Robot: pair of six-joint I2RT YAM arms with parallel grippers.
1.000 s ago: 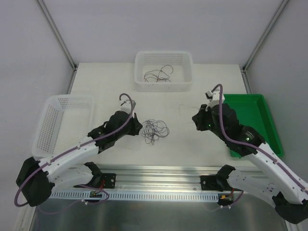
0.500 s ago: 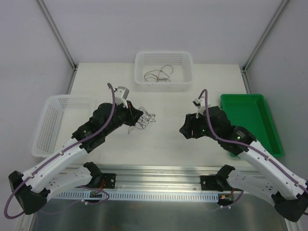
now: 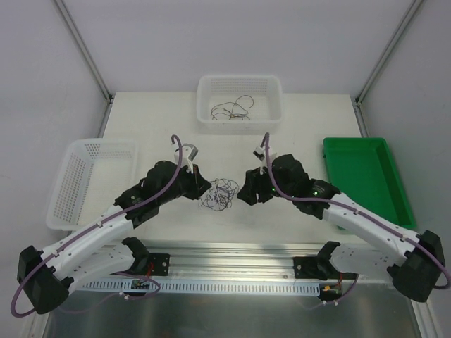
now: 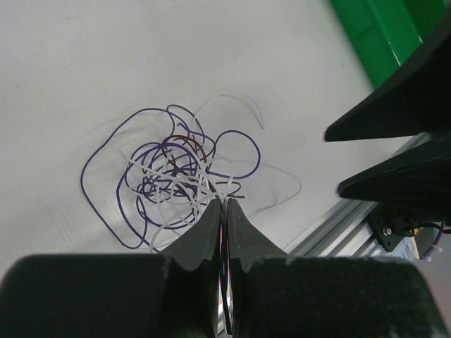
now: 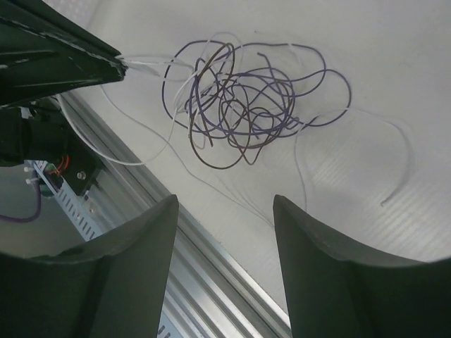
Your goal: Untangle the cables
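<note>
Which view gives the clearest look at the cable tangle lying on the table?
Right wrist: the cable tangle sits large and whole, its loops unobstructed. Left wrist shows it too, but the left gripper covers its near edge. Top external shows it tiny between the arms.

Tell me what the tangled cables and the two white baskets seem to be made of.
The cables: probably plastic-insulated wire, smooth purple, white and brown strands curling limply. The back basket and left basket: likely moulded plastic, matte white, perforated walls.
</note>
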